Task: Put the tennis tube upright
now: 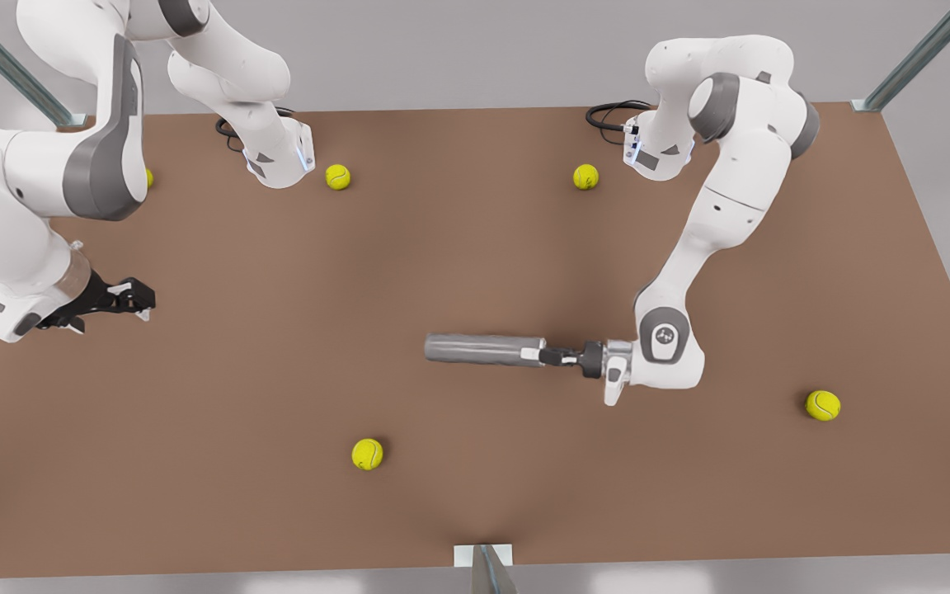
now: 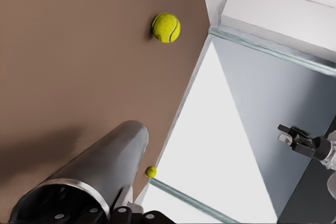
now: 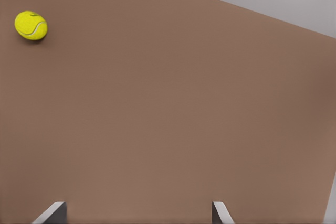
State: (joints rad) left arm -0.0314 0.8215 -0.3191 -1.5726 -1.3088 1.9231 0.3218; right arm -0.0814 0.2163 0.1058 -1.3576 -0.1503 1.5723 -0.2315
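Balls (image 1: 367, 454) scattered around flat tennis tube (image 1: 475, 349); left end effector (image 1: 547, 356) gripping.

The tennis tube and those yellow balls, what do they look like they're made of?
The tennis tube looks like brushed grey metal, with soft highlights and a lighter rim, though it could be plastic. The tennis balls look like matte yellow felt with pale curved seams.

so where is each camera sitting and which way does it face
front view: high over the table, looking down; both arms show, left gripper at its right, right gripper waiting at its left.
left wrist view: behind the left gripper, looking along the lying tennis tube it grips.
right wrist view: looks down at the table and a tennis ball; open fingertips show.
shared: front and left wrist views both show tube and right gripper.
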